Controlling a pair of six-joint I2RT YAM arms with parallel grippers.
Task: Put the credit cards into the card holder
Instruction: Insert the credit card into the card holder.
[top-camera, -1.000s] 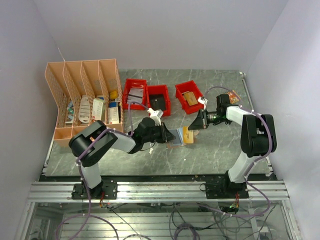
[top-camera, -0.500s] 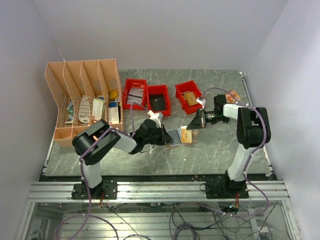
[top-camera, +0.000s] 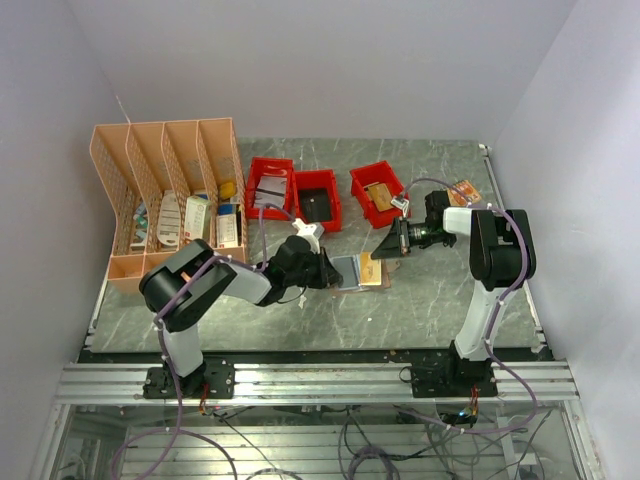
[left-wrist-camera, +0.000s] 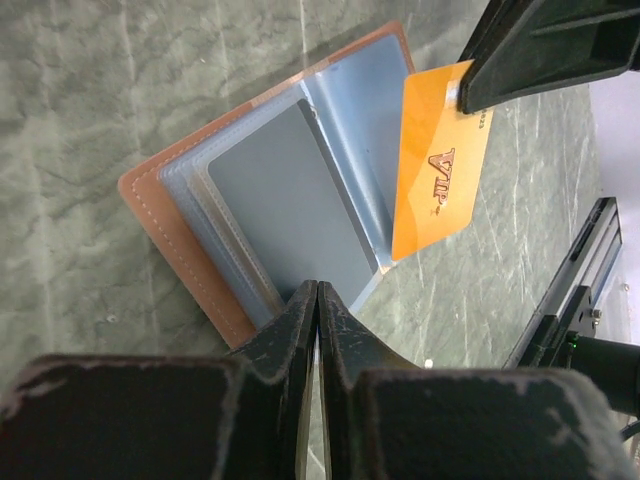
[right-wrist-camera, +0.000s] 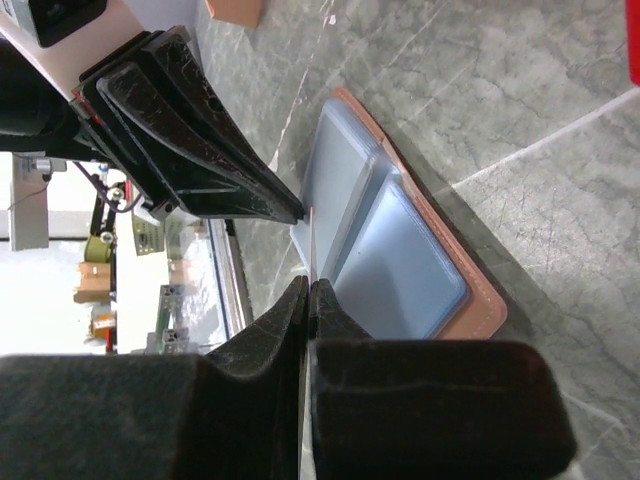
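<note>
Pinching: your left gripper clamps a card holder sleeve.
Card: your right gripper grips the orange credit card against that sleeve.
Surroundings: red bins beyond card holder.

The holder is laid open near the middle of the desk. Its left edge is pinched by the left tool, reached in from the left. A card is held on edge over its right half by the right tool. Three bins are set in a row behind it. The organizer is stood at the rear left corner.
</note>
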